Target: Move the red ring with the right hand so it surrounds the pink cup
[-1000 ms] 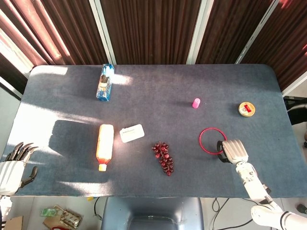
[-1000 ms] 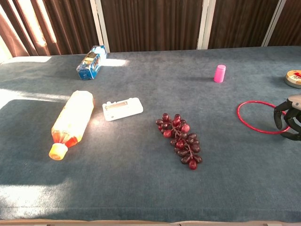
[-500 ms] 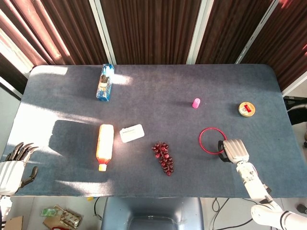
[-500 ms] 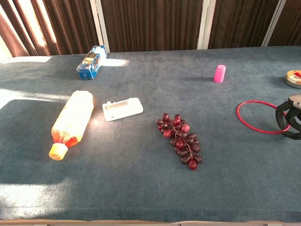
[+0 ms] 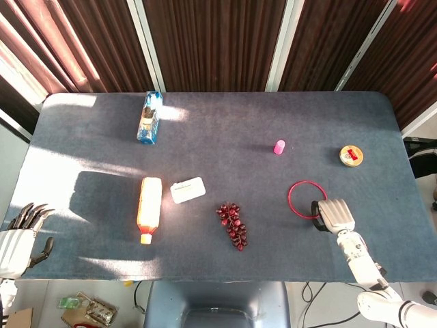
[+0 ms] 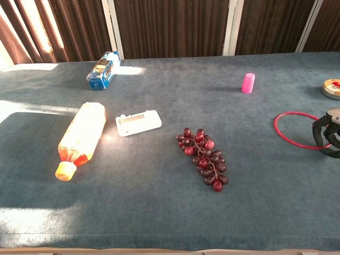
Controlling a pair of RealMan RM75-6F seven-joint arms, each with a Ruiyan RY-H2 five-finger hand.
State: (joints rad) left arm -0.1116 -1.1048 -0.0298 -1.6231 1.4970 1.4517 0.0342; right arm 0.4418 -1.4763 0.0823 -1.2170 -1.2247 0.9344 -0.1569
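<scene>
Head view: the ring [image 5: 307,199] lies on the tabletop [image 5: 225,130] toward the right side, well apart from the cup [image 5: 279,147], which stands upright farther back and a little to the left. Nothing surrounds the cup, so the main part of the task is left — the ring has to be carried across and set down over it. The right hand [image 5: 332,214] sits at the ring's near-right rim, fingers curled down onto it; seen from above, the back of the hand covers the contact, so the grasp itself cannot be read here. The left hand [image 5: 19,239] hangs off the tabletop's near-left corner, fingers apart and holding nothing.

Chest view: the ring [image 6: 297,130] looks flat or nearly flat on the cloth, its right part meeting the right hand [image 6: 329,139] at the frame edge. The dark fingers [image 6: 320,132] arch over and around that part of the rim, and the wire seems to pass between them — my judgement is that the hand is closed on the ring, though only just, with no clear lift showing. The cup [image 6: 248,83] stands farther back and to the left, untouched. The left hand is out of this frame.

As a judgement, the task is at its early stage: grasp taken or nearly so, transport and placement not yet done.
</scene>
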